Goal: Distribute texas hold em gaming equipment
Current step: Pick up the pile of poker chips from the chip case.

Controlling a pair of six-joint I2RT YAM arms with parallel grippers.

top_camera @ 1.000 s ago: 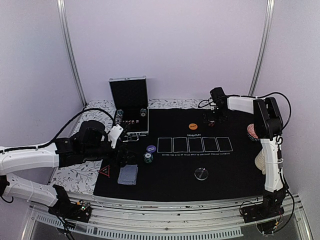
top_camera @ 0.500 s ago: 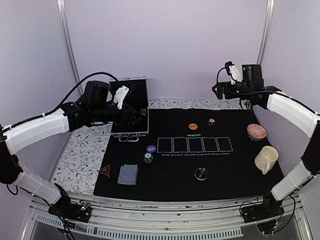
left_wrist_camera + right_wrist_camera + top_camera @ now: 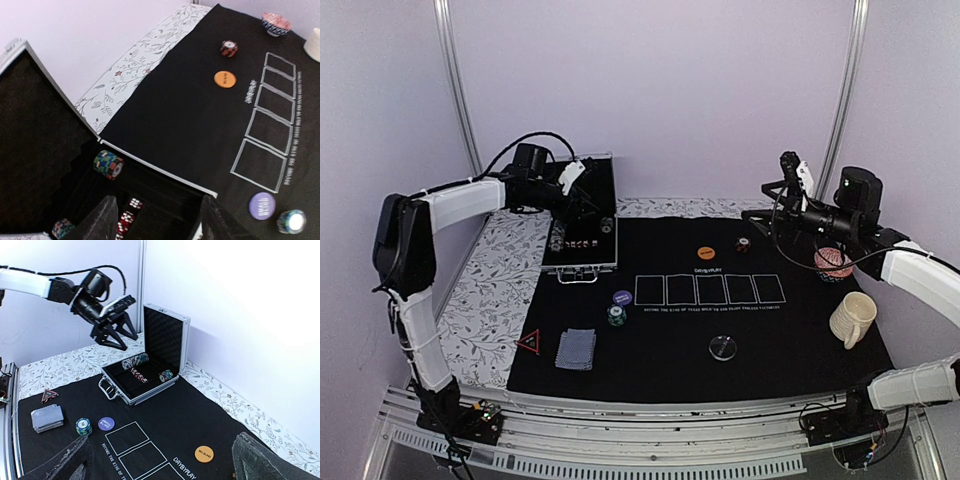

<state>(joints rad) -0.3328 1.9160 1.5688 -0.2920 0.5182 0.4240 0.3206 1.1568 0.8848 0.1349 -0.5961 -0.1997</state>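
The left end effector (image 3: 157, 201) hangs spread and empty over the open case (image 3: 578, 225). If it descends off-line, I judge a finger could strike the case wall or roll a chip stack (image 3: 108, 164) lying inside. The right end effector (image 3: 162, 440), spread wide and empty, hovers above the mat (image 3: 720, 330), far from where the cards (image 3: 575, 350) and green chips (image 3: 616, 316) sit. The case floor is dark, and the small red-white pieces there are hard to identify.

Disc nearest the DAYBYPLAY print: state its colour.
The disc is orange; the left wrist view shows it best.
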